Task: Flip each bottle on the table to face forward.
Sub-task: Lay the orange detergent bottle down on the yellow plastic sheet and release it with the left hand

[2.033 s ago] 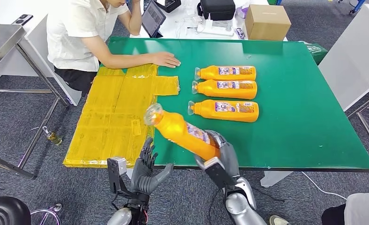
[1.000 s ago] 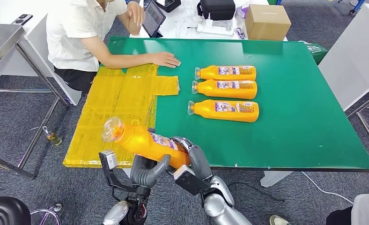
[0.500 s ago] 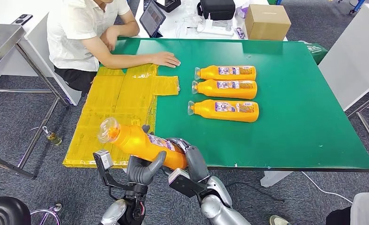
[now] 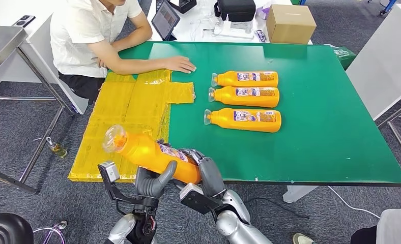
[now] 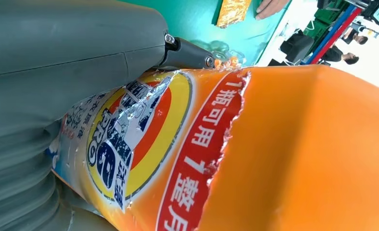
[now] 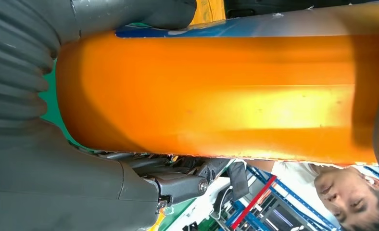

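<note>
Both my left hand and right hand now grip the orange bottle, carried further left off the bench; my left wrist view shows its torn label.

The held orange bottle's torn label read "PRO" in blue, with "1瓶可用1整月" on a red band.

The glossy orange plastic bottle is showing a torn, crinkled foil-like label. The matt grey ribbed plastic hands are looking smooth. The matt green table mat is lying beside shiny, wrinkled yellow taped sheeting.
</note>
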You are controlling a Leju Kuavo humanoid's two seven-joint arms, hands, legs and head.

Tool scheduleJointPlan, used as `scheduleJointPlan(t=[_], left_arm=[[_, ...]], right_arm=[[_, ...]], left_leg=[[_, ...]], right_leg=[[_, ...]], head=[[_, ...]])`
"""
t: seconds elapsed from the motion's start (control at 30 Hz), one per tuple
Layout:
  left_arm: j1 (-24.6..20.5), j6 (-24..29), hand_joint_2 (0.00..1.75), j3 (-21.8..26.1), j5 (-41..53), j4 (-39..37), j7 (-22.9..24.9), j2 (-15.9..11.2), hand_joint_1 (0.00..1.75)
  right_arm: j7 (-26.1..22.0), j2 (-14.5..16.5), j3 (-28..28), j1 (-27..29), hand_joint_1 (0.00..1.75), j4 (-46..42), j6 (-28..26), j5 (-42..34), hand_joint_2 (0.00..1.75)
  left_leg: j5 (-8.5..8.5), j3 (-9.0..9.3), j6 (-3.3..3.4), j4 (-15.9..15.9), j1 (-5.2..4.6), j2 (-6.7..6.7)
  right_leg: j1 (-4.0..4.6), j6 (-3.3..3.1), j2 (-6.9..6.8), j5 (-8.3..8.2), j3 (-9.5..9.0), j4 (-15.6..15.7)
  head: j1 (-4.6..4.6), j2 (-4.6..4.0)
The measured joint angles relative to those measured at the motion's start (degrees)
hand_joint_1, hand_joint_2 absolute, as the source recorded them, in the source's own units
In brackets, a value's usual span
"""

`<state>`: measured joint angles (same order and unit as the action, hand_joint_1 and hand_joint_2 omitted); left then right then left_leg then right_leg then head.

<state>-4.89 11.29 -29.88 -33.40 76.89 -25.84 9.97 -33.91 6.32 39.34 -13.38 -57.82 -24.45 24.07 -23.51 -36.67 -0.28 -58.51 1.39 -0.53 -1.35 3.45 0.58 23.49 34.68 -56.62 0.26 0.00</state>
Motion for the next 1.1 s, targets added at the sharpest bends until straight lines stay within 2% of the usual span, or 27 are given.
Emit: scheduleJointPlan(t=[0.07, 0.1, 0.13, 0.27, 0.4, 0.47, 0.57, 0.67, 0.73, 0.83, 0.9, 1.0, 1.1], left_arm=[[0.0, -0.2, 1.75, 0.1, -0.1, 0.0, -0.1, 0.0, 1.75], [0.0, -0.5, 1.75, 0.2, -0.2, 0.0, -0.3, 0.0, 1.75], [0.0, -1.0, 1.75, 0.3, -0.4, 0.0, -0.5, 0.1, 1.75], [0.1, -3.3, 1.75, 0.9, -0.8, 0.2, -0.7, 0.1, 1.75], [0.1, -5.2, 1.75, 1.7, -1.6, 0.8, 0.5, 0.1, 1.75], [-0.1, -5.4, 1.75, 2.0, -1.6, 0.9, 1.8, 0.1, 1.75], [-1.7, -2.5, 1.75, 1.3, 3.1, 0.1, 3.7, -0.3, 1.75], [-4.4, 5.7, 1.75, 0.0, 15.7, -2.2, 2.0, -1.1, 1.75], [-5.8, 11.1, 1.75, -0.4, 24.4, -3.6, 1.2, -1.7, 1.75], [-7.7, 15.7, 1.75, -0.4, 34.5, -5.4, 3.2, -2.5, 1.75], [-9.4, 18.5, 1.75, -0.4, 44.5, -7.2, 7.1, -3.2, 1.75], [-12.9, 21.0, 1.75, -0.3, 62.0, -12.1, 15.7, -4.6, 1.75], [-16.6, 21.0, 1.75, -0.1, 72.6, -17.6, 22.3, -5.8, 1.75]], right_arm=[[-0.1, 0.0, 0.1, 0.0, 0.38, 0.0, 0.2, -0.3, 1.75], [-0.2, 0.0, 0.2, 0.0, 0.08, 0.0, 0.6, -0.5, 1.75], [-0.4, 0.0, 0.4, 0.0, 0.0, 0.1, 1.1, -0.8, 1.75], [-1.1, 0.0, 1.4, 0.1, 0.0, 0.1, 2.8, -1.4, 1.75], [-2.1, 0.0, 2.5, 0.1, 0.0, 0.1, 1.6, 0.5, 1.75], [-3.4, 0.0, 3.2, 0.1, 0.0, 0.1, -1.5, 2.5, 1.75], [-5.1, -0.1, 3.8, 0.8, 0.0, -0.7, -10.0, 7.1, 1.75], [-5.6, 0.1, 1.7, 3.2, 0.0, -5.0, -15.0, 10.7, 1.75], [-5.8, 0.3, -0.2, 4.9, 0.0, -8.8, -15.5, 11.8, 1.75], [-5.9, 1.2, -4.4, 6.9, 0.0, -13.9, -15.6, 15.7, 1.75], [-5.9, 2.2, -7.8, 7.9, 0.0, -16.3, -15.7, 16.0, 1.75], [-5.9, 3.7, -11.7, 9.2, 0.0, -19.9, -15.7, 12.5, 1.75], [-5.9, 4.7, -13.3, 10.1, 0.0, -23.2, -15.7, 10.8, 1.75]], left_leg=[[0.0, 0.0, 0.0, 0.0, 0.0, 0.0], [0.0, 0.0, 0.0, 0.0, 0.0, 0.0], [0.0, -0.01, 0.0, 0.0, 0.0, 0.0], [0.0, -0.01, 0.0, 0.0, 0.0, 0.0], [0.0, -0.01, 0.0, 0.0, 0.0, 0.01], [0.0, -0.01, 0.0, 0.0, 0.0, 0.01], [0.0, -0.02, 0.0, 0.0, 0.0, -0.01], [0.0, -0.04, 0.0, 0.0, 0.0, -0.01], [0.01, -0.05, 0.0, 0.0, 0.0, 0.01], [0.01, -0.07, 0.0, 0.0, 0.01, 0.0], [0.02, -0.07, 0.0, 0.0, 0.01, 0.0], [0.04, -0.08, 0.0, 0.0, 0.01, 0.01], [0.08, -0.08, 0.01, 0.0, 0.0, 0.06]], right_leg=[[0.0, 0.0, 0.0, 0.0, 0.0, 0.0], [0.0, 0.0, 0.0, 0.0, 0.0, 0.0], [0.0, 0.0, 0.0, 0.0, 0.0, 0.0], [0.0, 0.0, 0.0, 0.0, 0.01, 0.0], [0.0, 0.0, 0.0, 0.0, 0.03, 0.0], [0.0, 0.0, 0.0, 0.0, 0.04, 0.0], [0.0, 0.0, -0.01, 0.0, 0.06, 0.0], [0.0, 0.0, 0.0, -0.02, 0.06, 0.0], [0.0, 0.0, 0.01, -0.03, 0.1, 0.0], [0.0, 0.0, 0.0, -0.02, 0.11, 0.0], [0.0, 0.0, 0.0, -0.02, 0.11, 0.0], [0.0, -0.01, 0.0, -0.04, 0.1, 0.0], [0.0, -0.01, 0.04, -0.07, 0.14, 0.0]], head=[[0.01, 0.0], [0.01, 0.0], [0.01, 0.0], [0.0, 0.0], [-0.01, 0.0], [0.01, 0.0], [0.02, 0.0], [0.02, 0.0], [0.0, 0.0], [0.01, 0.0], [0.01, 0.0], [0.03, 0.0], [0.01, 0.0]])
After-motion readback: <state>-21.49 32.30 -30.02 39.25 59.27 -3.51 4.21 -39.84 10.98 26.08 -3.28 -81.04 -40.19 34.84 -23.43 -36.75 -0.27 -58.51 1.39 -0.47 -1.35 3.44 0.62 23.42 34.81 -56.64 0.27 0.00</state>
